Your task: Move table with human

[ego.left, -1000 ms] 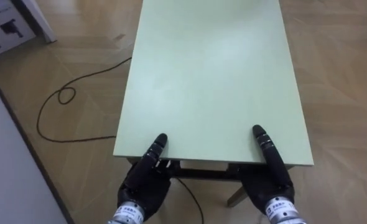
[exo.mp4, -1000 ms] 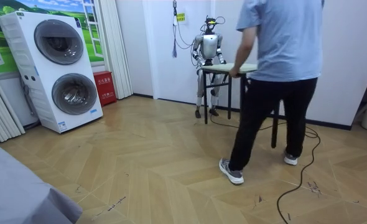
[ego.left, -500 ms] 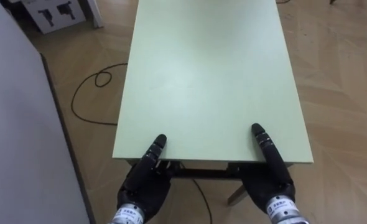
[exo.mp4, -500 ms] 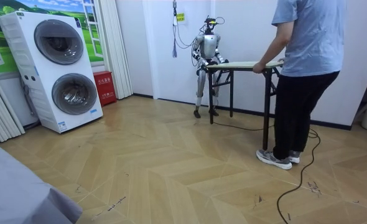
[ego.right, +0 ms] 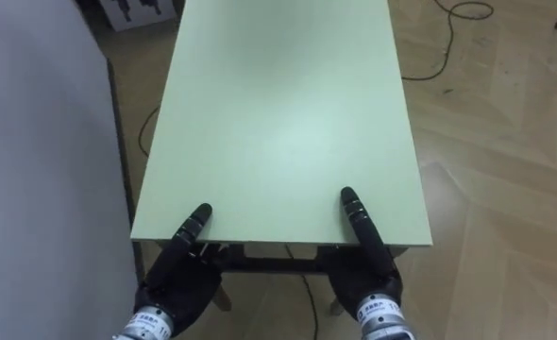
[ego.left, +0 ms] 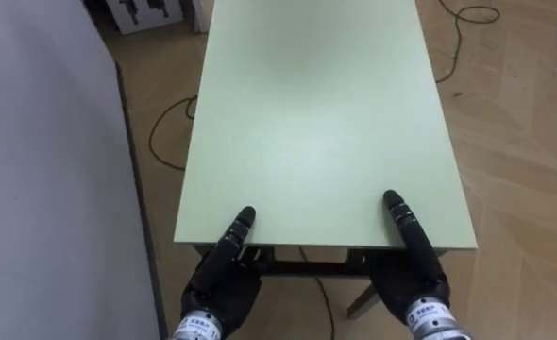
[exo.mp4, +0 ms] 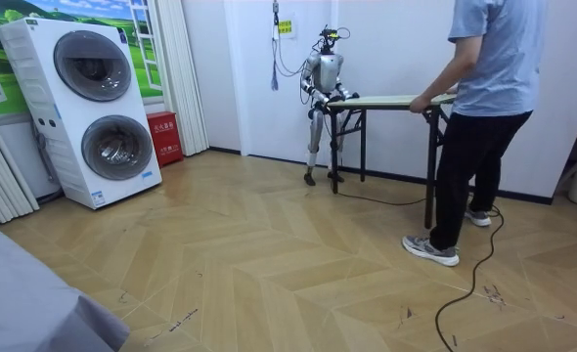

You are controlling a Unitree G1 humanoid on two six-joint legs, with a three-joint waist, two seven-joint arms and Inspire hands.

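Pale green table (ego.left: 316, 123) spans between the robot and a person (exo.mp4: 489, 88), close beside a grey wall (ego.left: 42, 189). Left hand (ego.left: 224, 276) and right hand (ego.left: 409, 269) are at the near edge, each with one digit flat on top and the rest hidden underneath, so I cannot tell the grip. The person holds the far end.
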